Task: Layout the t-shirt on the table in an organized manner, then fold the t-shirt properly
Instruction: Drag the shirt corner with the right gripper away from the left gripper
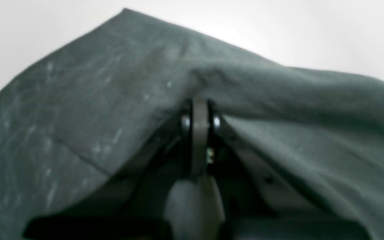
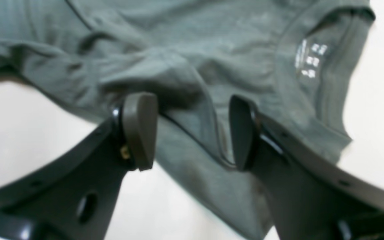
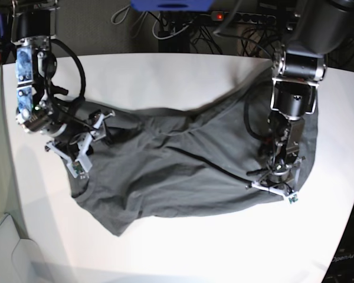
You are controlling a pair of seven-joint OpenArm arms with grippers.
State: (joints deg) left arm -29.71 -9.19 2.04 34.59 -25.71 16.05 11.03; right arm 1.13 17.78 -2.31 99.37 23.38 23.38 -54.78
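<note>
The dark grey t-shirt (image 3: 183, 177) lies crumpled and partly spread across the white table (image 3: 165, 71). In the left wrist view my left gripper (image 1: 199, 108) is shut on the t-shirt (image 1: 112, 100), low at the table. In the base view that gripper (image 3: 274, 174) sits at the shirt's right edge. My right gripper (image 2: 190, 133) stands open over the t-shirt (image 2: 195, 50) near the neck, with a hem running between the fingers (image 2: 138, 130). White neck print (image 2: 310, 60) shows to its right. In the base view this gripper (image 3: 103, 127) is at the shirt's left end.
Beyond the table's far edge lie cables and a power strip (image 3: 224, 17), with a blue object (image 3: 171, 5) at the top. The table's rounded left edge (image 3: 9, 177) runs close behind my right arm. Bare white tabletop shows in front of the shirt (image 3: 212, 247).
</note>
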